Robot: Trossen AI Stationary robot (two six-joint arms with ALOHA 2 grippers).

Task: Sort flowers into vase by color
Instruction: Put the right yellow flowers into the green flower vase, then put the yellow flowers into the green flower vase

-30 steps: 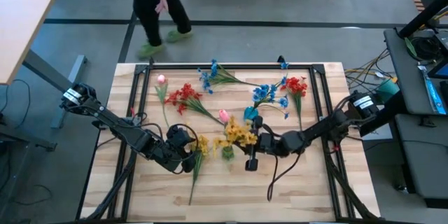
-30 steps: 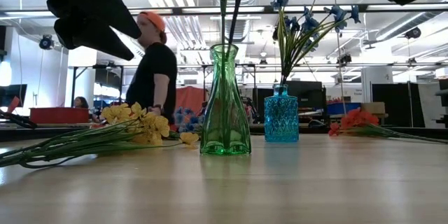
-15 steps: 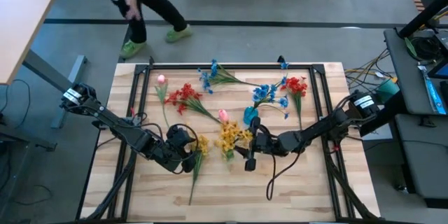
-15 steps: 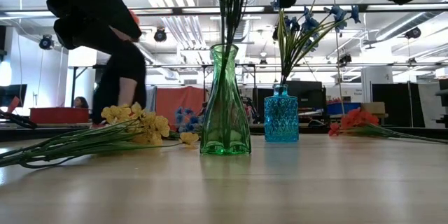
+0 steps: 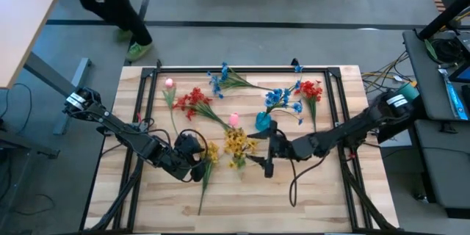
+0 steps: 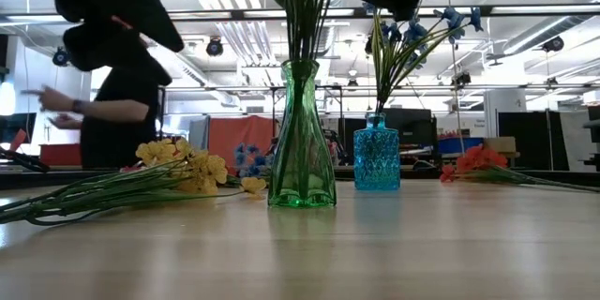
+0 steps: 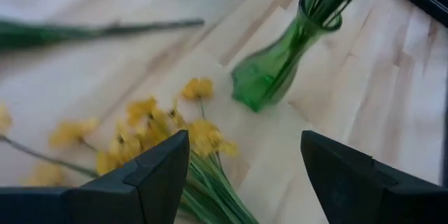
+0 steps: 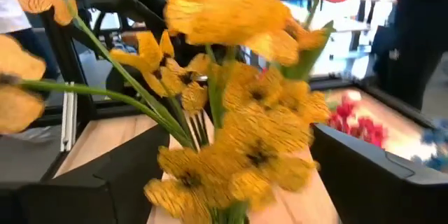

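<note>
The right tool [image 5: 258, 160] is released beside the yellow flowers [image 5: 239, 144], which stand in the green vase [image 6: 301, 141]. That placement looks done. Next, the left tool [image 5: 198, 167], spread and empty, should take the yellow sprig [image 5: 208, 156] lying on the desk [image 5: 323, 198].

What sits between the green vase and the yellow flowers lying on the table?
Nothing. In the left wrist view, the green vase and the nearest loose yellow flowers are parted only by bare wooden table. The low view shows the same gap.
</note>
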